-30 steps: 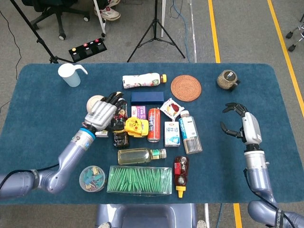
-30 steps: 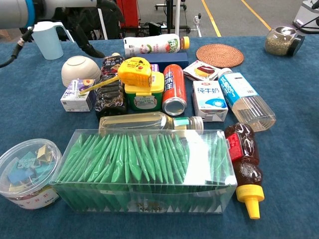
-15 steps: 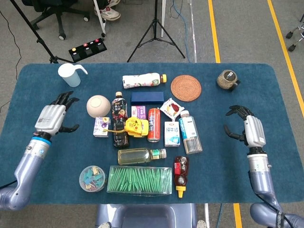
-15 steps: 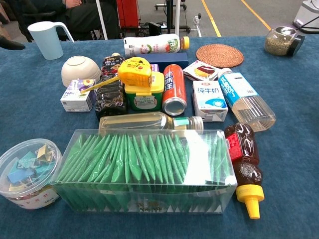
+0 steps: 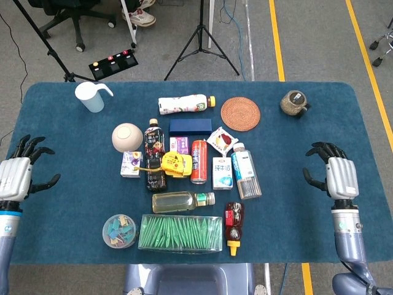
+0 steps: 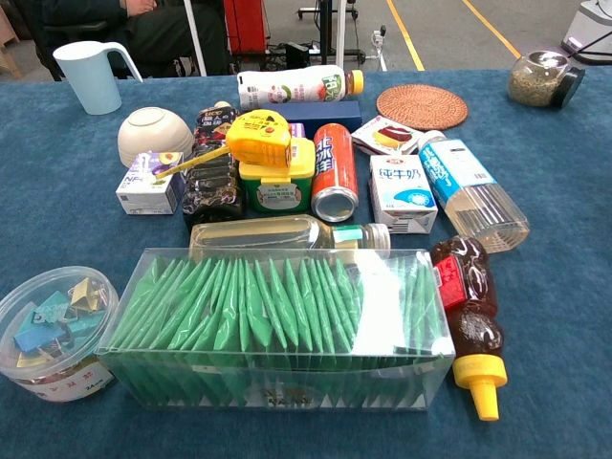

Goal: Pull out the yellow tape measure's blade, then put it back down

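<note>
The yellow tape measure (image 5: 171, 162) (image 6: 259, 140) lies on top of a yellow-lidded green tub in the middle cluster. A short length of its yellow blade (image 6: 187, 164) sticks out to the left, across a dark bottle, its tip over a small carton. My left hand (image 5: 16, 174) hovers at the table's far left edge, fingers spread, holding nothing. My right hand (image 5: 336, 175) is at the far right, fingers apart and empty. Neither hand shows in the chest view.
Around the tape measure: dark bottle (image 5: 153, 157), red can (image 5: 198, 161), milk cartons (image 5: 222, 173), white bowl (image 5: 126, 136), oil bottle (image 5: 182, 200). In front stand a clear box of green packets (image 5: 180, 233) and a clip tub (image 5: 119, 230). Farther back: cup (image 5: 91, 96), coaster (image 5: 240, 114), jar (image 5: 294, 102).
My left hand has drawn away from the tape measure, left and back to the table's edge. My right hand has moved right and toward me. The tape measure stays put with its blade out.
</note>
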Action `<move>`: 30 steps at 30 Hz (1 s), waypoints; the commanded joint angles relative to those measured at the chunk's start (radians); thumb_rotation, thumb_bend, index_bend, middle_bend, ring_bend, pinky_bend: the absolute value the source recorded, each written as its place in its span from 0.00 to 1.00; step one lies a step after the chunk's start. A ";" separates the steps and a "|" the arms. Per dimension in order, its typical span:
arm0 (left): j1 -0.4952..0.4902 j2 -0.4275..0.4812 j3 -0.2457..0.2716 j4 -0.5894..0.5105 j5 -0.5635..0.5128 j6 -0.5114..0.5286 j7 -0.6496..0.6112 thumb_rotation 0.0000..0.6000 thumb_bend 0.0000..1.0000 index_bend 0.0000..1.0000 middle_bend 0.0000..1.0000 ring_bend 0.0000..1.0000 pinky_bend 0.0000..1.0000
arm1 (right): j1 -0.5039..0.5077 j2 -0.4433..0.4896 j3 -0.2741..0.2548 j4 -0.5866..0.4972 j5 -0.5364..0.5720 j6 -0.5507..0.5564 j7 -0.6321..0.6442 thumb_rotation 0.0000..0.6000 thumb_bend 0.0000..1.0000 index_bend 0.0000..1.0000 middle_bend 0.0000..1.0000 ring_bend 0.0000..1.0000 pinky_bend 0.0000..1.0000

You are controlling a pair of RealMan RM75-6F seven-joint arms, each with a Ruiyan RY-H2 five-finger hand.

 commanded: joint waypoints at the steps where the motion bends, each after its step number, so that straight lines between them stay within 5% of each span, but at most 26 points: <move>1: 0.056 -0.022 0.022 0.015 0.054 0.059 -0.010 1.00 0.22 0.33 0.17 0.04 0.23 | -0.020 0.017 -0.025 -0.010 -0.023 0.029 -0.052 1.00 0.36 0.38 0.27 0.22 0.22; 13: 0.220 -0.039 0.035 0.015 0.100 0.165 -0.027 1.00 0.22 0.35 0.19 0.07 0.23 | -0.094 0.067 -0.083 -0.081 -0.070 0.104 -0.141 1.00 0.36 0.36 0.26 0.21 0.20; 30: 0.278 -0.039 0.004 -0.023 0.205 0.148 -0.036 1.00 0.22 0.36 0.20 0.11 0.25 | -0.144 0.098 -0.130 -0.097 -0.148 0.129 -0.110 1.00 0.35 0.35 0.27 0.21 0.19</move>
